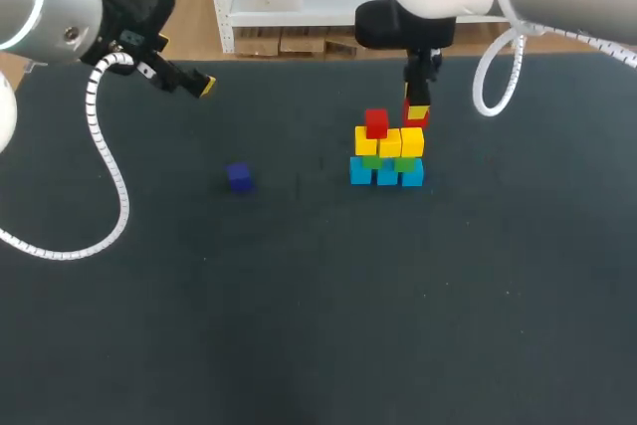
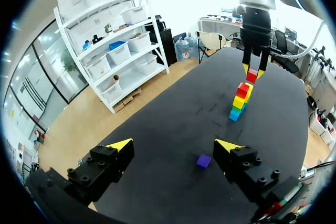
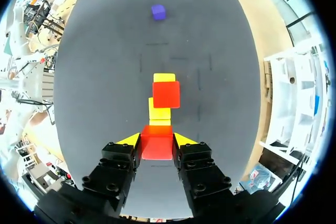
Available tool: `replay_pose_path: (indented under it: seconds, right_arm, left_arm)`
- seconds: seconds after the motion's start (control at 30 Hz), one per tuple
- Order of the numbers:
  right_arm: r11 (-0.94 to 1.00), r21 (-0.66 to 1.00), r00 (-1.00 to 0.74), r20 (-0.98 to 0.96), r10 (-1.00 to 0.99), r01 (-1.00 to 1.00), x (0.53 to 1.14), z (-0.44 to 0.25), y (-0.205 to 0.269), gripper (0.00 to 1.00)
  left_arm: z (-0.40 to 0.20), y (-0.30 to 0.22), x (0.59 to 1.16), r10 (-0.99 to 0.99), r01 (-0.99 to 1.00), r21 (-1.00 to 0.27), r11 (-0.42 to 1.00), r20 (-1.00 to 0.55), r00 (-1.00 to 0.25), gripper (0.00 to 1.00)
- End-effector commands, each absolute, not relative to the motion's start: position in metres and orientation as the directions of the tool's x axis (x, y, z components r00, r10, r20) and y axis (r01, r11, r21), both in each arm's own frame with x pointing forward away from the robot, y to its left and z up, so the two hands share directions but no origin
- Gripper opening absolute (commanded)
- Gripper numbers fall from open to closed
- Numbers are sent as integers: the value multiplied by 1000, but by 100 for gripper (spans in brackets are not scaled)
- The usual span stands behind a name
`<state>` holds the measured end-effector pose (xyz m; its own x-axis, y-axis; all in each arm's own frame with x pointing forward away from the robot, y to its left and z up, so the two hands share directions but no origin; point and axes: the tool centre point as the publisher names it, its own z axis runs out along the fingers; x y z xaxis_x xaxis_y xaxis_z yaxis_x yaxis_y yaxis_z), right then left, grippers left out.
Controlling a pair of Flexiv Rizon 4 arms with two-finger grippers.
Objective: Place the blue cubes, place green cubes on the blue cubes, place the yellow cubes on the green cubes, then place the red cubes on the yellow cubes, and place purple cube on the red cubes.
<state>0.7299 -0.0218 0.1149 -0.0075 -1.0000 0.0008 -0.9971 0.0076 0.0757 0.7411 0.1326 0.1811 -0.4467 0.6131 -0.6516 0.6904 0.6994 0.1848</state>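
Observation:
A stack stands mid-table: blue cubes (image 1: 386, 173) at the base, green cubes (image 1: 403, 163) on them, yellow cubes (image 1: 390, 141) above, and one red cube (image 1: 376, 123) on top at its left end. My right gripper (image 1: 417, 112) is shut on a second red cube (image 3: 157, 142), held just over the stack's right end. The purple cube (image 1: 239, 177) lies alone to the left, also seen as the purple cube (image 2: 203, 161) between my left gripper's fingers. My left gripper (image 1: 195, 84) hangs open and empty at the far left; in its own view the left gripper (image 2: 176, 148) is well above the table.
The dark table (image 1: 299, 325) has several faint marks (image 3: 173, 59) between the stack and the purple cube.

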Motion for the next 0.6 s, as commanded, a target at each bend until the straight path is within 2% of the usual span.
replay_pose_path:
  seconds: [0.03,0.6]
  right_arm:
    - [4,100,-2,22,-1000,-995,738,114,-15,0]
    - [-24,143,29,35,-999,-989,735,104,-4,0]
  left_arm:
    - [181,134,742,613,695,181,695,-654,-443,100]
    - [181,134,742,613,695,181,695,-654,-443,100]
